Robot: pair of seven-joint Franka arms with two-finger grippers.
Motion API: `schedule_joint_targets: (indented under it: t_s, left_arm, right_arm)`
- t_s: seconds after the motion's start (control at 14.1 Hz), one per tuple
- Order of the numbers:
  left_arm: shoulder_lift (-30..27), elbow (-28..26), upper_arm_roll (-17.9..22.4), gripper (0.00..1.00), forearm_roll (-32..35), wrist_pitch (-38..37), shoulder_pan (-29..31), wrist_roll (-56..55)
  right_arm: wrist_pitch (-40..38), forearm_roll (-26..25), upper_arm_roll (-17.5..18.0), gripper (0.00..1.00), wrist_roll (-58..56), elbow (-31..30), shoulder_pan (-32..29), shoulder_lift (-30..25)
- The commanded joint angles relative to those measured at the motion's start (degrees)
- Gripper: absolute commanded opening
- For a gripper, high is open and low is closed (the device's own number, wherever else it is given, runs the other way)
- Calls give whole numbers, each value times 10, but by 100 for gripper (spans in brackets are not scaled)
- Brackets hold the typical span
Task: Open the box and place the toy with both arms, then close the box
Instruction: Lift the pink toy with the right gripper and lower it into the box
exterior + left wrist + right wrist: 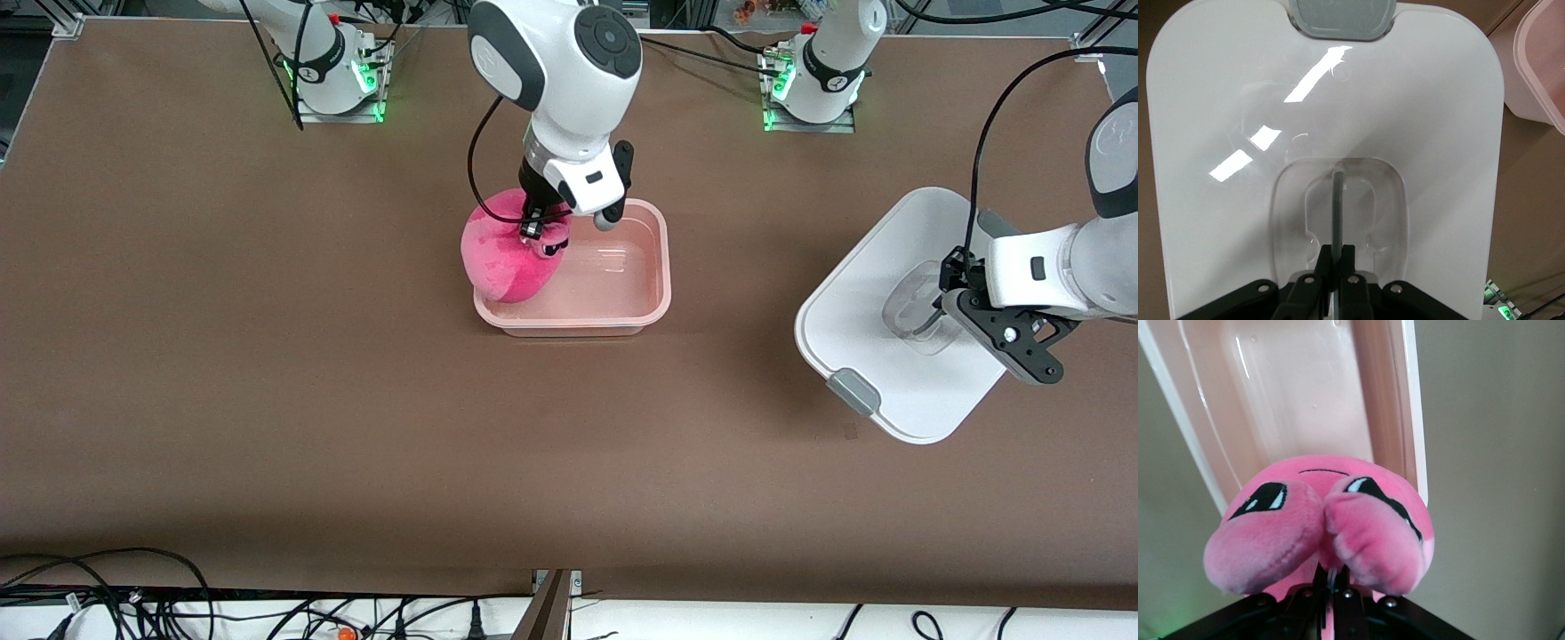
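Toy over the open tub, lid held aside

Right hand (533,233), pointing down, pinches the bright-pink plush toy (507,258) over the translucent pinkish plastic box (622,302); left hand (941,307), also pointing down, is clamped on the flat white lid's (880,293) clear handle (1338,200).

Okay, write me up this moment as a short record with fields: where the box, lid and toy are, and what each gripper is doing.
box: open pink tub mid-table, nothing lying on its floor
lid: white lid off the box, toward the left arm's end of the table
toy: pink plush hanging over the box's end toward the right arm, not yet released
left gripper: shut on the lid's clear centre handle
right gripper: shut on the toy, over the box
stage: toy going in; lid still to go back on
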Motion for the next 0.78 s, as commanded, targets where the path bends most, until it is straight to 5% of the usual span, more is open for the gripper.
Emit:
schedule_joint_targets:
  t_s: [0.0,0.71]
  left_arm:
    - [-4,0,1,0,-10,-3,2,13]
    - [-4,1,1,0,-10,-3,3,14]
  right_arm:
    - [-17,-26,-6,0,-14,47,17,43]
    - [57,-40,-9,0,15,48,40,111]
